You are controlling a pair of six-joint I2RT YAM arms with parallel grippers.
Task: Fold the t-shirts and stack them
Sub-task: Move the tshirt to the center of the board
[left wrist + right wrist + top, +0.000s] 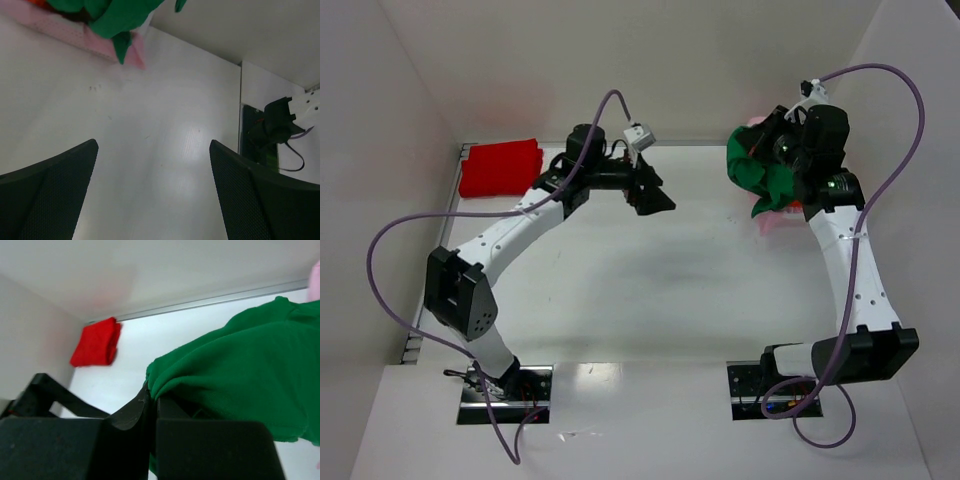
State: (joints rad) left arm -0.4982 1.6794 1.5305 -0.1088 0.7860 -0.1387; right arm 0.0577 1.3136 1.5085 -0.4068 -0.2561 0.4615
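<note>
Red shirt [501,168] lies folded in the far-left corner of the bench [620,290], long axis left to right: one done, I judge. Green shirt [755,165] hangs bunched, no clear axis, clamped in the right claw [152,402] above the pink shirt [775,220], unfolded, far right. Left claw [154,150] gapes empty.
</note>
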